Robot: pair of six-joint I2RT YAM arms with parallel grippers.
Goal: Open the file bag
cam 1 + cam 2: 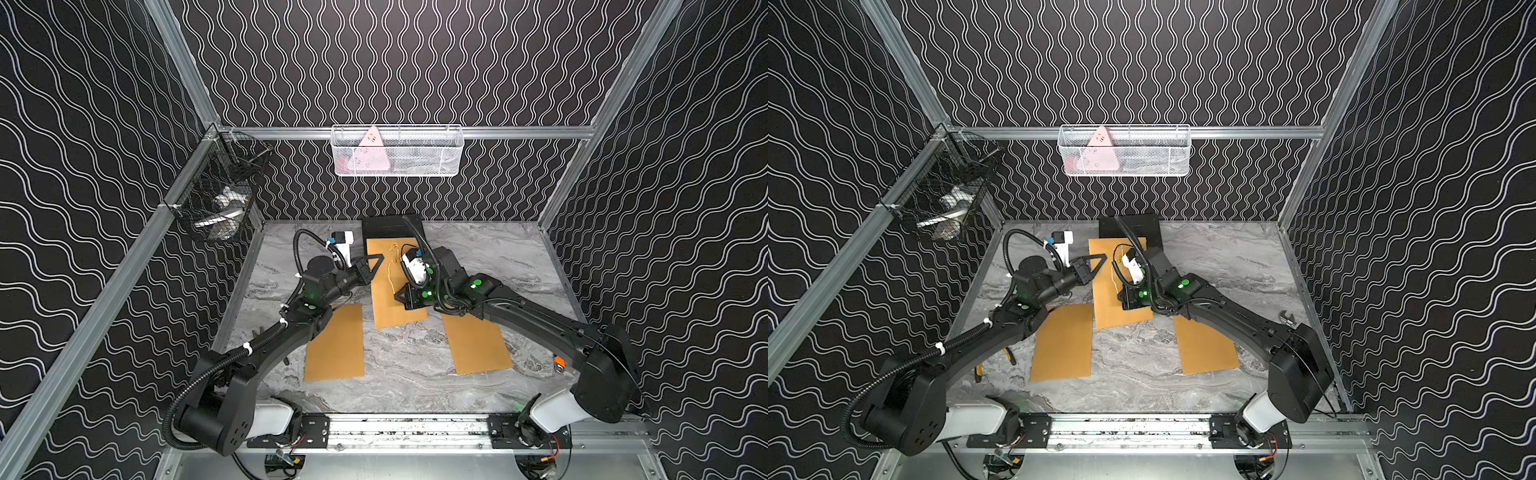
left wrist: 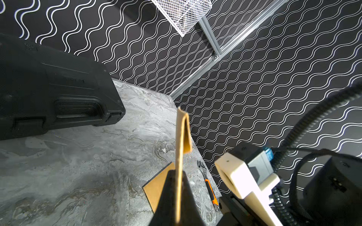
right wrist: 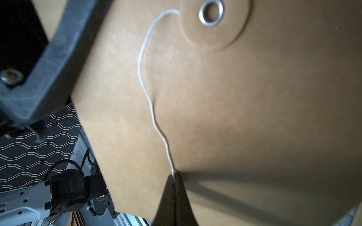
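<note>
The marble table [image 1: 415, 374] holds a black case [image 1: 390, 228] at the back. The brown file bag [image 1: 392, 311] is mid-table just before the case, with a left envelope [image 1: 336, 345] and a right envelope [image 1: 478, 345] nearer. The left claw [image 2: 178, 173] is clamped on the bag's edge. The right claw [image 3: 174, 176] pinches its white string [image 3: 145, 78], which runs from the eyelet [image 3: 211, 12].

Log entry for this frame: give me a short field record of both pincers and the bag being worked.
left pincer: shut on an edge of the middle file bag
right pincer: shut on the white string
string: slack, running from the eyelet disc to the right pincer
spare bags: two, lying flat, either side
behind: black case
</note>
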